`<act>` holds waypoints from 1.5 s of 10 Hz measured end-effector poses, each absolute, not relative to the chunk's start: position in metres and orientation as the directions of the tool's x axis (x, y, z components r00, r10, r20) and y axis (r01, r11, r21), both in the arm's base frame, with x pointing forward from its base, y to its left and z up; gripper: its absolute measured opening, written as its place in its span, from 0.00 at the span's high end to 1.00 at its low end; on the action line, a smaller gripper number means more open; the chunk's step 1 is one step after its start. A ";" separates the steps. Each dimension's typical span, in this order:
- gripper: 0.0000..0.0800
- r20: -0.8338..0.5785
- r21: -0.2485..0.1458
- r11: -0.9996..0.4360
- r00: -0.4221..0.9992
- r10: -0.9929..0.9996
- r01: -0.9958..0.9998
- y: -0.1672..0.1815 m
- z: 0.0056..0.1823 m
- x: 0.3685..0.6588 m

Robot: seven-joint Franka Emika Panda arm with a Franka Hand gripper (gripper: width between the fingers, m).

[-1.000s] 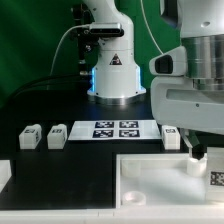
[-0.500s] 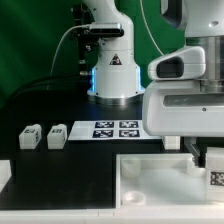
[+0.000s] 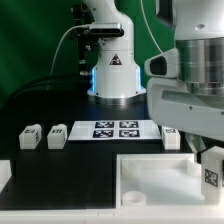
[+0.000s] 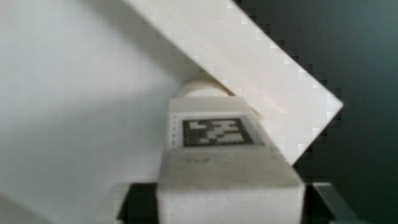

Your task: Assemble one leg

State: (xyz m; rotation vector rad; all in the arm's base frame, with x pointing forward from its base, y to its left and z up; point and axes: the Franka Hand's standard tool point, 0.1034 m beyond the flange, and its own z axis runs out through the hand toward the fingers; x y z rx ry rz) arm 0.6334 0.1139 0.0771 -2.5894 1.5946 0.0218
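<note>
My gripper (image 3: 211, 160) is shut on a leg (image 3: 212, 173), a small white post with a black-and-white tag. It holds the leg over the right end of the large white panel (image 3: 150, 185). In the wrist view the leg (image 4: 217, 135) fills the space between my dark fingers (image 4: 143, 203). Its far end lies against a corner of the panel (image 4: 267, 70). I cannot tell whether the leg touches the panel. Two more legs (image 3: 30, 136) (image 3: 57, 133) lie at the exterior view's left. A third (image 3: 172, 137) lies behind my gripper.
The marker board (image 3: 115, 129) lies on the black table in front of the arm's white base (image 3: 113, 75). A white part (image 3: 4, 176) shows at the left edge. The panel has a raised rim and fills the front right of the table.
My gripper has barely shifted over the panel. The tagged leg in it now shows near the right edge.
</note>
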 end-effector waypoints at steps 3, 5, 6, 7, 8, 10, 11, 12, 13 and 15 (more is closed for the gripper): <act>0.63 -0.175 -0.007 0.153 -0.149 -0.973 -0.988 0.120 0.075 0.633; 0.63 -0.175 0.014 0.276 -0.274 -0.946 -0.961 0.119 0.075 0.633; 0.63 -0.176 0.006 0.226 -0.224 -0.959 -0.974 0.120 0.075 0.633; 0.53 -0.172 -0.006 0.188 -0.184 -0.968 -0.982 0.120 0.074 0.632; 0.31 -0.152 -0.067 -0.002 0.012 -0.988 -0.998 0.121 0.070 0.632; 0.21 -0.120 -0.119 -0.296 0.310 -0.943 -0.948 0.124 0.069 0.631; 0.20 -0.090 -0.133 -0.478 0.491 -0.866 -0.868 0.129 0.070 0.630; 0.20 -0.073 -0.141 -0.569 0.582 -0.810 -0.810 0.128 0.070 0.630; 0.19 -0.052 -0.146 -0.664 0.676 -0.735 -0.733 0.126 0.070 0.630; 0.19 -0.004 -0.082 -0.910 0.914 -0.407 -0.406 0.127 0.072 0.628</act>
